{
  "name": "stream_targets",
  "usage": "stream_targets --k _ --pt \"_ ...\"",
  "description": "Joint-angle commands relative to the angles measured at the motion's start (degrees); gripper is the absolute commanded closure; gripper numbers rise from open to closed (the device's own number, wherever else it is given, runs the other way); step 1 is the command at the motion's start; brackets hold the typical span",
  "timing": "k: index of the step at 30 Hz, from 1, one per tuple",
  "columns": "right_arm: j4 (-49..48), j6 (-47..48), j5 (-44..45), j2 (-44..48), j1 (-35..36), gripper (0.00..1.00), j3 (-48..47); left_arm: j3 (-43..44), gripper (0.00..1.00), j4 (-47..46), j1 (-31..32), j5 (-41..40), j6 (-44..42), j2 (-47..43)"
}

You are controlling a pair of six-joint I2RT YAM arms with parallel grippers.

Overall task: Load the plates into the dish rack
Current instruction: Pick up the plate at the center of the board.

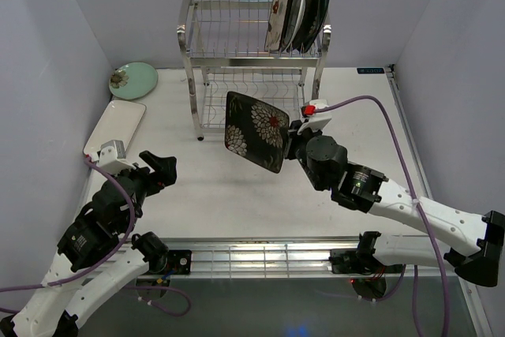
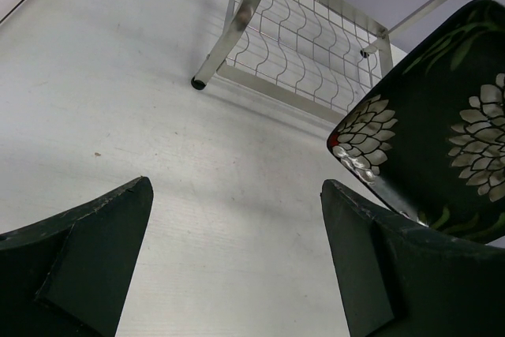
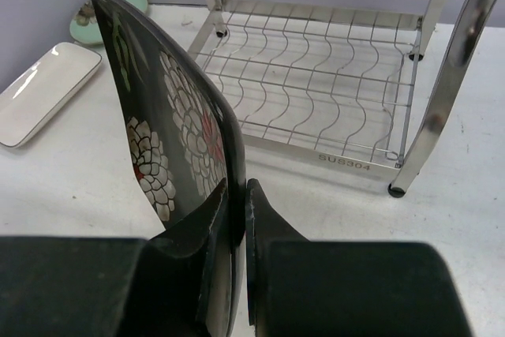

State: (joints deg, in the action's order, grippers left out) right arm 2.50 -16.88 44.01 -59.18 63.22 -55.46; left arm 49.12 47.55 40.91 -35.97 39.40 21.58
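Dark floral plate [image 1: 252, 130] is hanging on edge in front of the dish rack [image 1: 192, 45], with the right hand [image 1: 292, 140] clamping its rim. It is looking stiff, glossy and breakable; a deep rim grip seems safest. Left hand [image 1: 162, 167] is hovering empty, fingers apart.

We see bright, even light falling from above on the white table [image 1: 237, 195], with only soft shadows: a faint one under the dark floral square plate [image 1: 254, 130] and another beside the foot of the dish rack [image 2: 230, 29]. Its steel posts glint, and the plate's glossy rim shines. In both wrist views we find the nearest foreground slightly soft.
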Motion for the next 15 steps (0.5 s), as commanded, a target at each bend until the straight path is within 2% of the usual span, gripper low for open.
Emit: stream_targets --k 1,6,15 --pt "-8.8 0.4 1.3 3.1 0.9 0.92 -6.6 -0.4 0.02 -0.4 0.0 0.0 -0.6 0.1" --pt "-8.0 2.0 0.6 2.4 1.6 0.92 -10.4 -0.4 0.02 -0.4 0.0 0.1 -0.6 0.4" --pt "-5.1 5.0 0.9 -2.2 1.6 0.92 -22.8 -0.3 0.02 -0.4 -0.5 0.5 -0.5 1.0"
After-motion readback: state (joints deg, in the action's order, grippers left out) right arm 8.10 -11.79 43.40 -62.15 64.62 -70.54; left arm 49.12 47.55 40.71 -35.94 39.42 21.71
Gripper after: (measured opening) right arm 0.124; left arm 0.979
